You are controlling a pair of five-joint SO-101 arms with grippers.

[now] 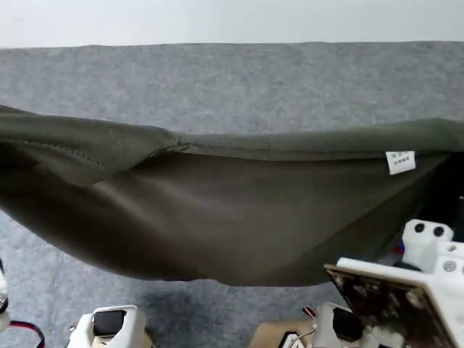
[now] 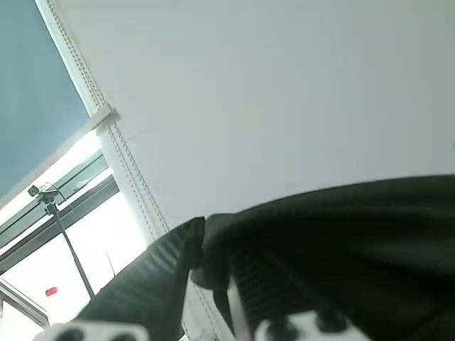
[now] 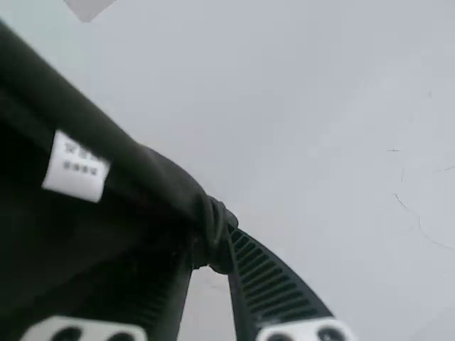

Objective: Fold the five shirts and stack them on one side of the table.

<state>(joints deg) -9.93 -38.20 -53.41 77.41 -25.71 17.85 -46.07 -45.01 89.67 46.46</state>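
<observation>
A dark olive shirt point(image 1: 239, 210) hangs stretched across the high view, held up above the grey table point(image 1: 239, 80), with a white label point(image 1: 400, 161) near its right end. My left gripper point(image 2: 206, 266) is shut on the shirt point(image 2: 341, 234), the cloth bunched between its ribbed fingers point(image 2: 153, 280). My right gripper point(image 3: 212, 249) is shut on the other end of the shirt point(image 3: 106, 192), beside its white label point(image 3: 75, 167). Both wrist views look roughly level.
The grey felt-covered table stretches behind and under the hanging shirt. The arm bases point(image 1: 109, 326) sit at the front edge, and a white arm segment with a circuit board point(image 1: 395, 293) stands at the front right. A window point(image 2: 43, 142) shows in the left wrist view.
</observation>
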